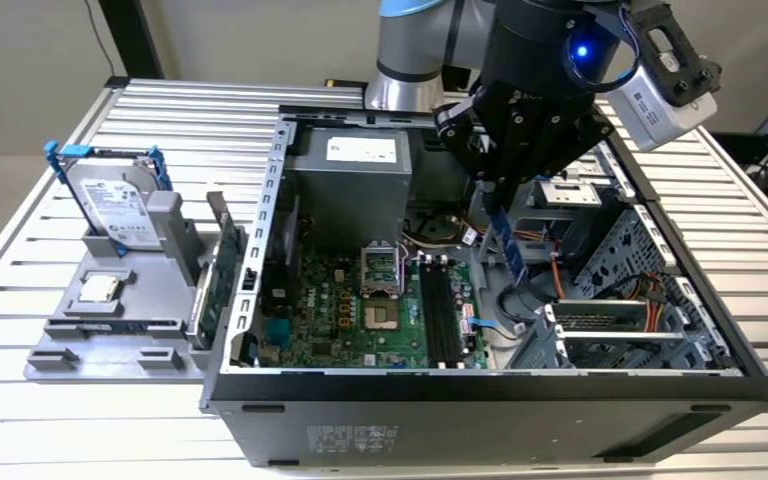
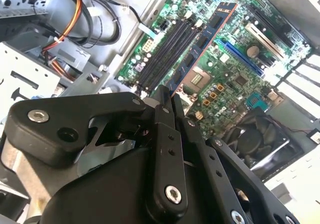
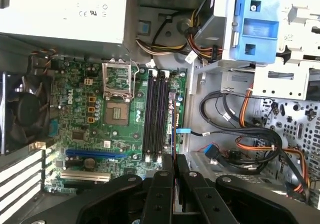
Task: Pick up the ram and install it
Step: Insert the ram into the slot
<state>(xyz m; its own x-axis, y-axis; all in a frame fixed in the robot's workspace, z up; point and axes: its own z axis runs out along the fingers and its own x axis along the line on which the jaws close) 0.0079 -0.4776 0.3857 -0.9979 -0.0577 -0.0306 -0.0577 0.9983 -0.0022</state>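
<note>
Pick-up is done: the gripper (image 1: 496, 188), just above centre in the exterior view, has its fingers clamped on the ram (image 1: 506, 240), which hangs upright inside the open computer case (image 1: 357, 425). Installation remains, since the memory slots (image 1: 440, 315) below it look empty.

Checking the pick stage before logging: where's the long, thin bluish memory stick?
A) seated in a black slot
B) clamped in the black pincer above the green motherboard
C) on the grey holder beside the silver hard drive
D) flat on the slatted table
B: the long thin bluish ram stick is clamped in the black pincer and hangs above the green motherboard, whose black memory slots are bare.
</note>
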